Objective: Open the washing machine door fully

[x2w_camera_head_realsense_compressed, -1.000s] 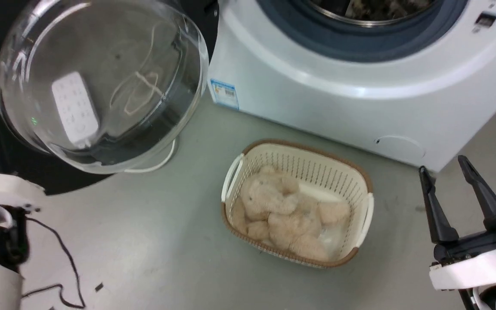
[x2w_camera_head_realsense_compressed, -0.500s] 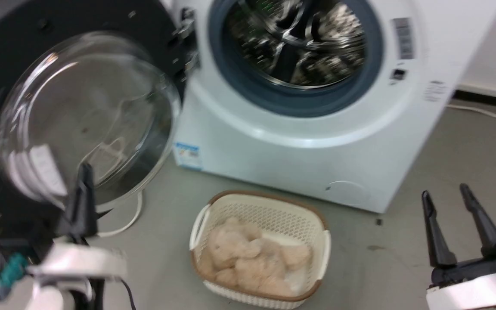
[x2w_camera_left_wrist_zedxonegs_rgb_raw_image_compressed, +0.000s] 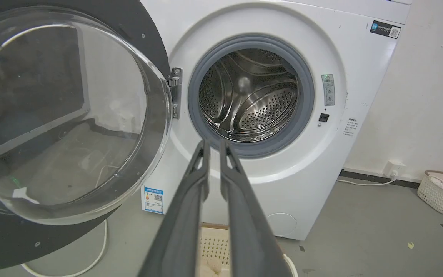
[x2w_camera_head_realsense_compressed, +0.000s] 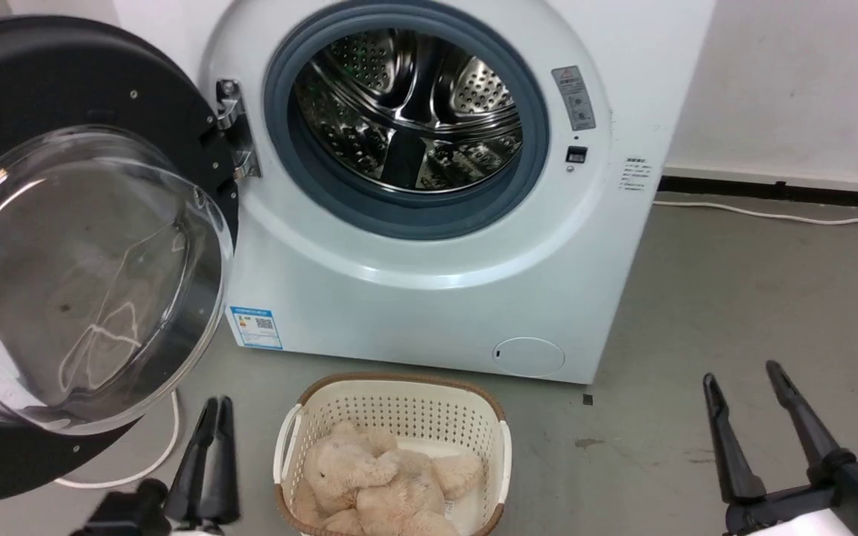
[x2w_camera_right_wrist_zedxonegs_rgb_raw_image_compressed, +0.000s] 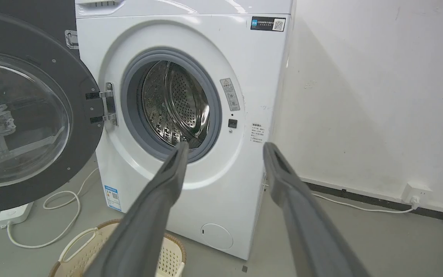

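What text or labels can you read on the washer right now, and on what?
Nothing reads as words.
Blue label, washing machine front, lower left: QR code, print too small.
Grey sticker beside the drum: red warning triangle, text unreadable.
Black print right of it: too small.
Black sticker, top right corner: QR code, lettering blurred.

I see the washing machine door matt black around a glossy clear glass bowl. The drum is shiny perforated steel in a dull grey rubber ring. The near basket is cream plastic lattice, holding fluffy plush.
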